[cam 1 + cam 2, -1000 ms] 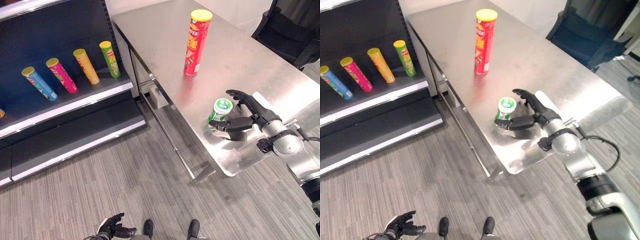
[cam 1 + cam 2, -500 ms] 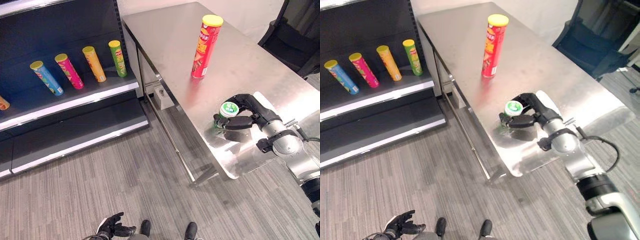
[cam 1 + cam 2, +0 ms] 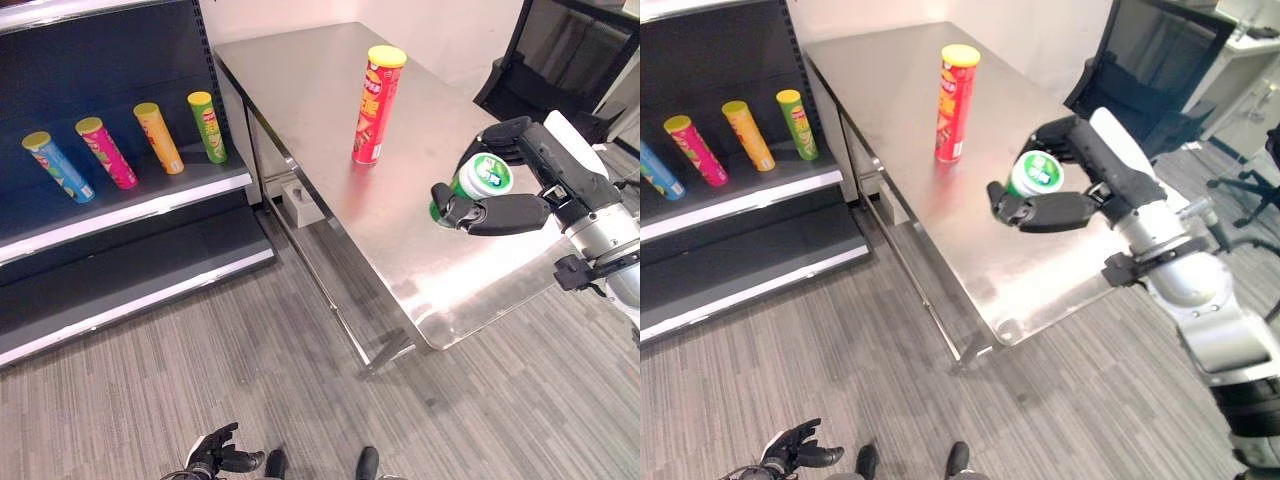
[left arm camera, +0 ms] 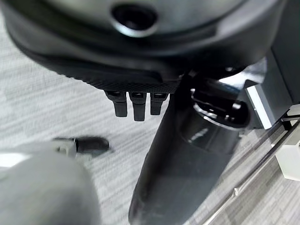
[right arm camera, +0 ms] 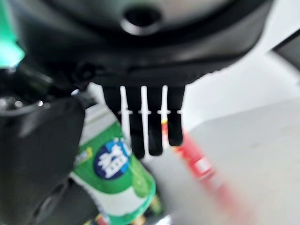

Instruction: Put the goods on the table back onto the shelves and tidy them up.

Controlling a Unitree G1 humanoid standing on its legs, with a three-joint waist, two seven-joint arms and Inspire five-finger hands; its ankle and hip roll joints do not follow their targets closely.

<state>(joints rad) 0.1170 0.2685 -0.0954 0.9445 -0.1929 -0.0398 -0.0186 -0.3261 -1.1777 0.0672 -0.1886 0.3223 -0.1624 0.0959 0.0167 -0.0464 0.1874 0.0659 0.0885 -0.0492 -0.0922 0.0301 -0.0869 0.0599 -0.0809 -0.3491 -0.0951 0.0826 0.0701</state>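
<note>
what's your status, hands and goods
Right hand shut on small green white-lidded can, lifted off steel table. Left hand low, idle, open. Tall red yellow-lidded tube upright on table.

A dark, jointed right hand (image 3: 520, 190) is seen on a silver-grey arm (image 3: 1200, 300); a white cover is borne along its back.

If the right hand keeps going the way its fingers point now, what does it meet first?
Probably the red chips can on the table, beyond the right hand holding the green bottle; depth is unclear.
</note>
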